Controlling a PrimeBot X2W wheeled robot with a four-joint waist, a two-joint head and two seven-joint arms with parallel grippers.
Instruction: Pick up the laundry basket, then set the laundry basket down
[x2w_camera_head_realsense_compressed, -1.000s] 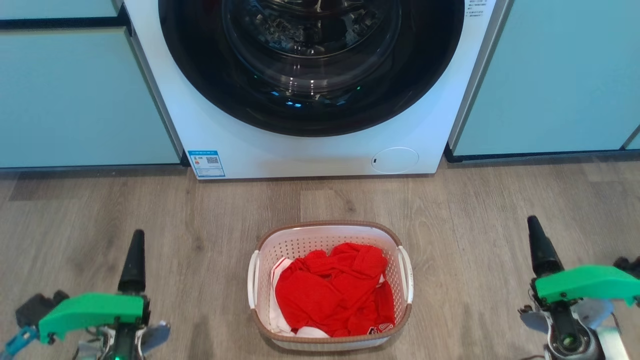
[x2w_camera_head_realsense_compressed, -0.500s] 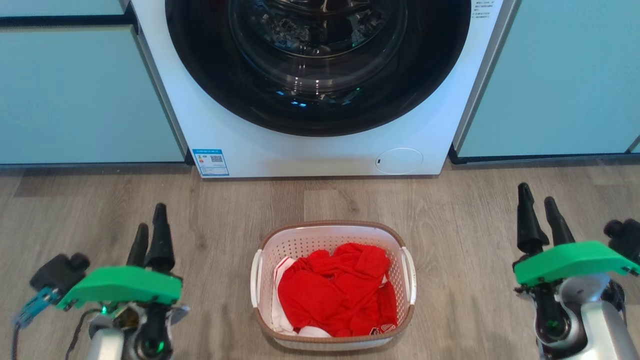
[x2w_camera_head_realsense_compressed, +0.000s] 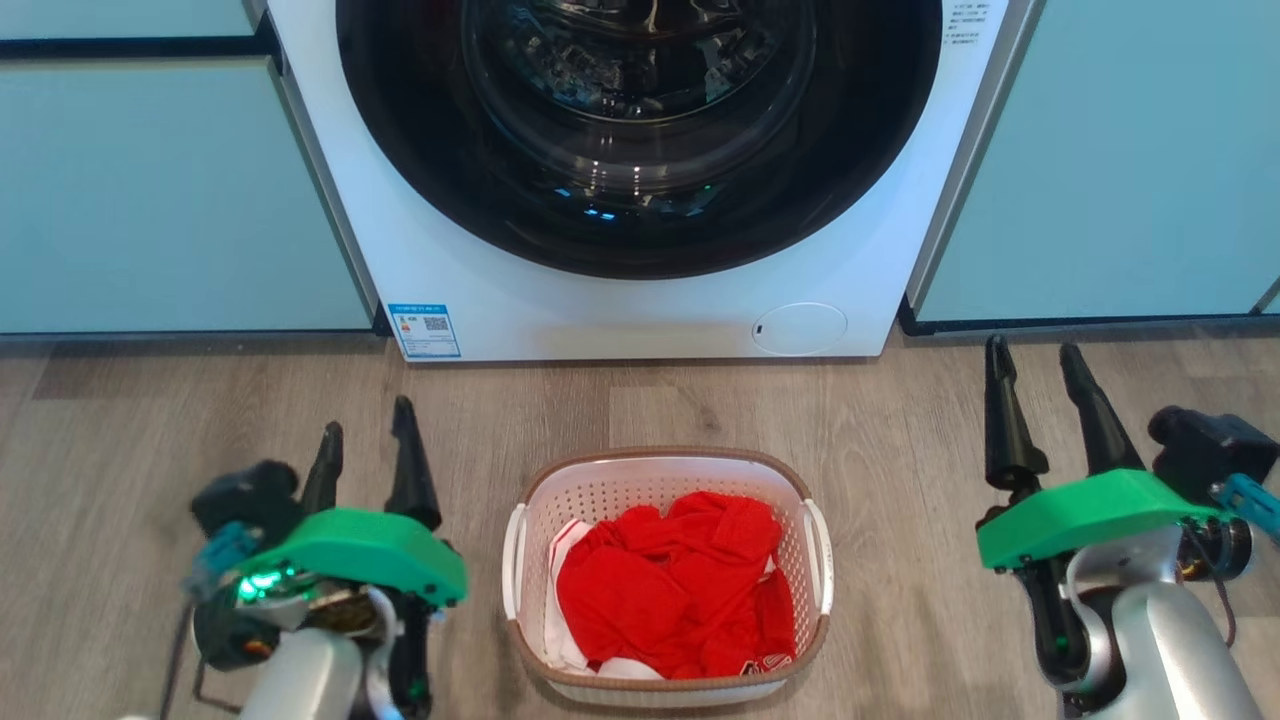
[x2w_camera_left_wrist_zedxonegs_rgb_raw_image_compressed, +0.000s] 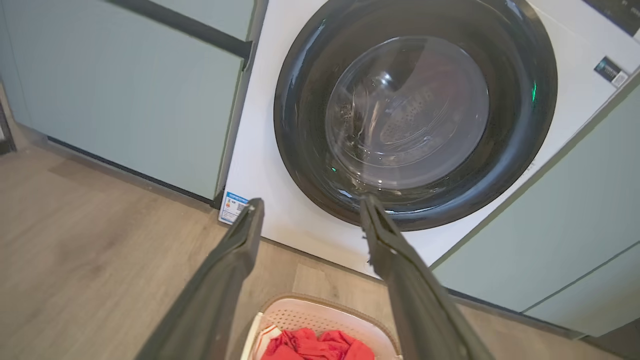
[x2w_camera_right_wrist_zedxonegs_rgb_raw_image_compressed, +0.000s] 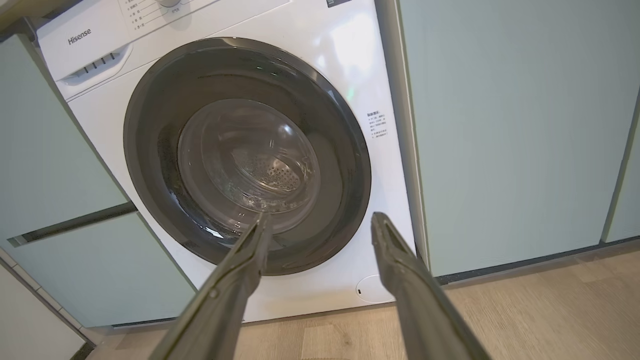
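The laundry basket (x2w_camera_head_realsense_compressed: 665, 470) sits on the wood floor in front of the washing machine, white with a brown rim and two white side handles. Red and white clothes (x2w_camera_head_realsense_compressed: 670, 590) fill it. Its far rim (x2w_camera_left_wrist_zedxonegs_rgb_raw_image_compressed: 325, 304) also peeks in at the bottom of the left wrist view. My left gripper (x2w_camera_head_realsense_compressed: 365, 420) is open, hovering left of the basket and apart from it. Well to the right of the basket, my right gripper (x2w_camera_head_realsense_compressed: 1035, 350) is open too. Both sets of fingers (x2w_camera_left_wrist_zedxonegs_rgb_raw_image_compressed: 240, 250) (x2w_camera_right_wrist_zedxonegs_rgb_raw_image_compressed: 250, 255) point toward the washer with nothing between them.
A white front-loading washing machine (x2w_camera_head_realsense_compressed: 640, 310) with a dark round door (x2w_camera_right_wrist_zedxonegs_rgb_raw_image_compressed: 245, 155) stands directly behind the basket. Pale green cabinets (x2w_camera_head_realsense_compressed: 170, 190) flank it on both sides. Bare wood floor (x2w_camera_head_realsense_compressed: 900, 440) lies around the basket.
Both arms have risen and swung inward toward the basket, and each gripper's two fingers now show spread apart. The basket stays in place; the head view shifted slightly.
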